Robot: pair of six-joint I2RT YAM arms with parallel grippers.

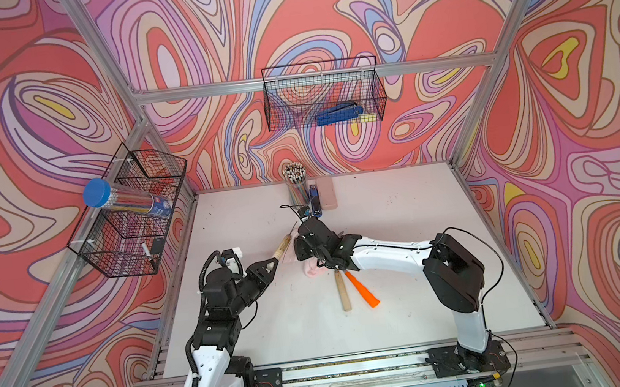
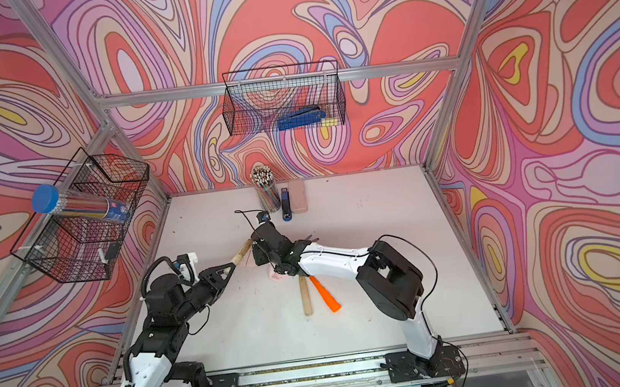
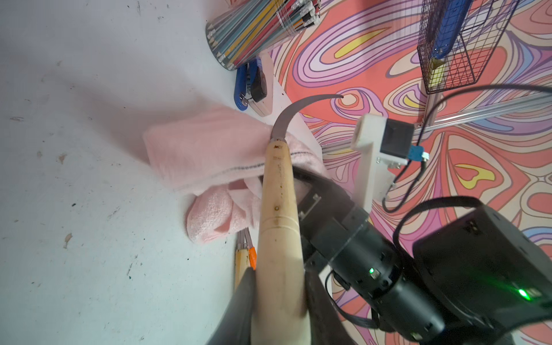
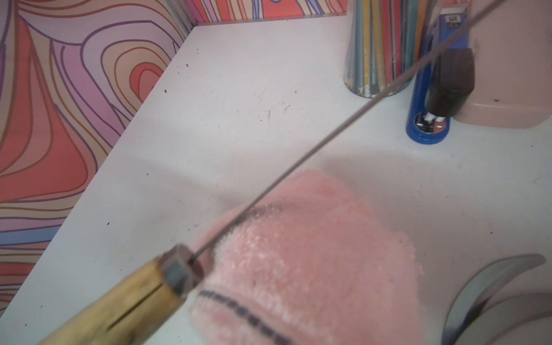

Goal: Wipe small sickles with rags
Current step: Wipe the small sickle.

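- The bench (image 1: 277,337) is white with small dark specks, and all the things are on it or over it.
- The rag (image 1: 315,268) is pink and soft. It is bunched up near the middle of the bench and pressed against the sickle that is held up.
- The right tool (image 1: 302,245) is shut on the rag. The cloth hides its tips in both top views.
- The left tool (image 1: 274,262) is shut tight on the wood handle of one sickle (image 1: 281,245). It seems to hold the sickle well off the bench, with the metal end pointing to the back.
- A wood sickle (image 1: 342,292) and an orange sickle (image 1: 363,289) lie on the bench just in front of the rag. Their handles sit close side by side. Their metal ends go under the rag and the right arm.
- The blade (image 3: 286,119) of the held sickle is thin, dark and curved. The rag touches it only close to the handle, and the tip is bare.
- I think the step now is wiping this blade.
- Next, the rag should slide along the curve to the tip while the left tool keeps the handle steady. The cloth should stay between the right tool and the sharp edge.
- I cannot tell if the other two sickles are clean.
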